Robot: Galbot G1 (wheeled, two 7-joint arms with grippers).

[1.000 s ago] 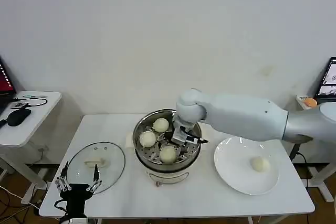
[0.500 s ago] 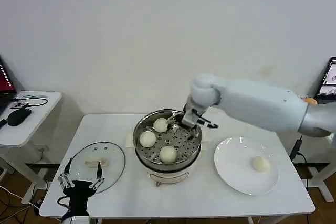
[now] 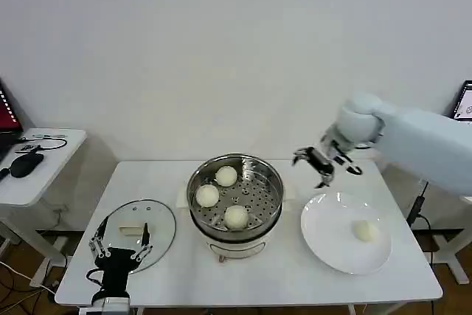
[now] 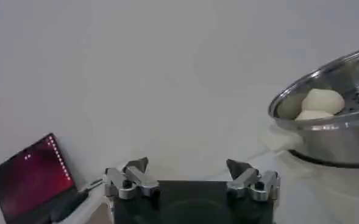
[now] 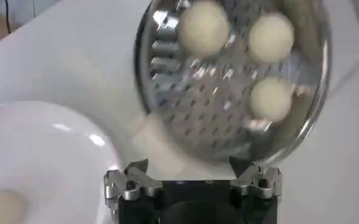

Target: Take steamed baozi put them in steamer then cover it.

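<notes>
Right end effector (image 3: 322, 164) open, empty, above plate's far-left rim (image 3: 316, 204); last baozi (image 3: 363, 231) lies near-right of it.

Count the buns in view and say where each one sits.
4. Three lie on the perforated tray in the steamer: one at the back, one on the robot's left, one at the front. The fourth lies on the plate.

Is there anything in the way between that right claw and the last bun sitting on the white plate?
Nothing visible. The right gripper hangs open in the air past the plate's far rim, and the last baozi lies alone on the plate with bare plate around it. The steamer stands off to the side, out of that path.
</notes>
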